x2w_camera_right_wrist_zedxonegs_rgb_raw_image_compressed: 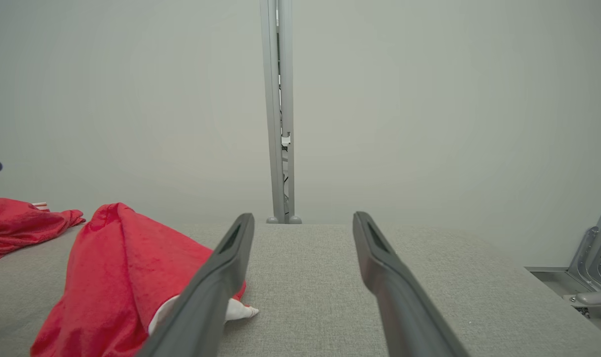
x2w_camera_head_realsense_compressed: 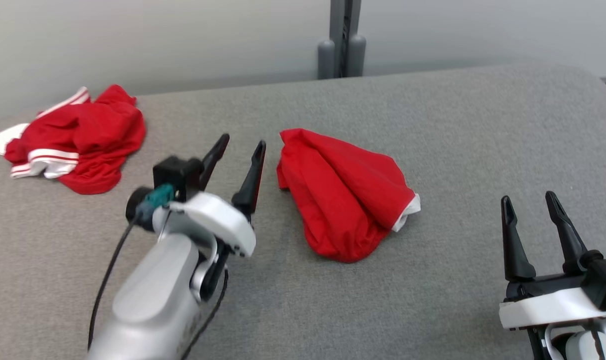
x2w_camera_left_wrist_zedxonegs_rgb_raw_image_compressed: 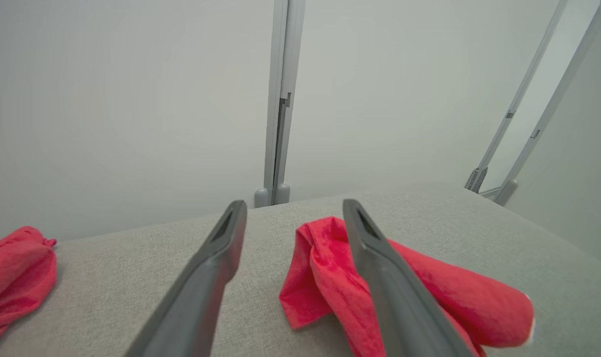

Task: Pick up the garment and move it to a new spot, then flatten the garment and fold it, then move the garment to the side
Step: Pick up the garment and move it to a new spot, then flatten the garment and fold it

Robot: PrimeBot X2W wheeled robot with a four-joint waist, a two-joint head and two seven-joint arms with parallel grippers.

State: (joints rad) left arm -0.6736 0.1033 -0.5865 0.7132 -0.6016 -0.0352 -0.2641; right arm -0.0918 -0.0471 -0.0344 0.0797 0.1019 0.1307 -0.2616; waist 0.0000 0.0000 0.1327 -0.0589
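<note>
Left gripper (x2w_camera_head_realsense_compressed: 243, 141) hovers with its fingers spread wide and empty, just left of the red garment (x2w_camera_head_realsense_compressed: 343, 195). That garment lies crumpled mid-table on the grey cloth surface (x2w_camera_head_realsense_compressed: 458, 125). Its long axis runs diagonally, narrow end pointing far-left, rounded bulk nearer, white trim at its right edge. Right gripper (x2w_camera_head_realsense_compressed: 528, 197), well apart, stands spread and empty.

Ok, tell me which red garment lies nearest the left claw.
The plain red garment in the middle, just right of the left claw. The striped garment, with white trim, lies farther off at the far left.
</note>
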